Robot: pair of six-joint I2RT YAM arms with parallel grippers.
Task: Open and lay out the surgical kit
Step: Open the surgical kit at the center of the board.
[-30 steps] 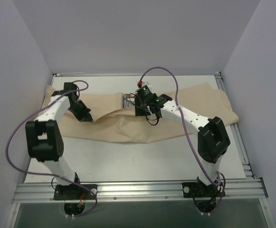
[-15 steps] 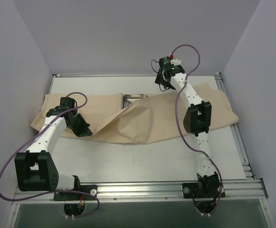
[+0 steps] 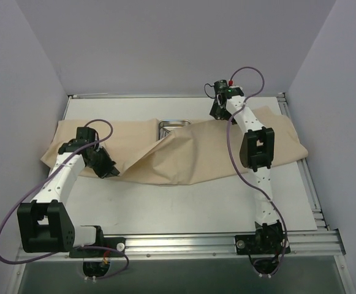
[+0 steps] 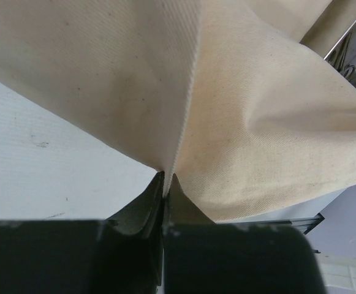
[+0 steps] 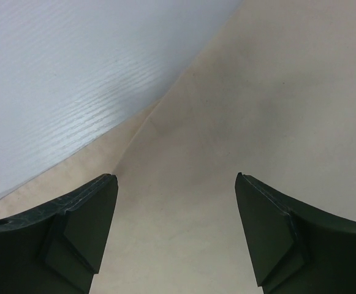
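- The beige cloth wrap (image 3: 184, 160) lies in a wide, rumpled band across the white surface (image 3: 184, 208). One flap is draped partly over the small shiny rectangular steel tray (image 3: 172, 126) near the far middle.
- The cloth looks soft, light and limp, so it should sag and drag when pulled. An edge or corner fold seems the best place to pinch it.
- The tray looks stiff and slippery, and its rim would be the likely hold. Some metal instruments can be made out in it.
- The left gripper (image 4: 166, 184) is pressed together, pinching a raised fold of the cloth at its near left edge.
- The right gripper (image 5: 176, 229) is spread wide and holds nothing. It is poised over the cloth's far edge, beside bare surface.
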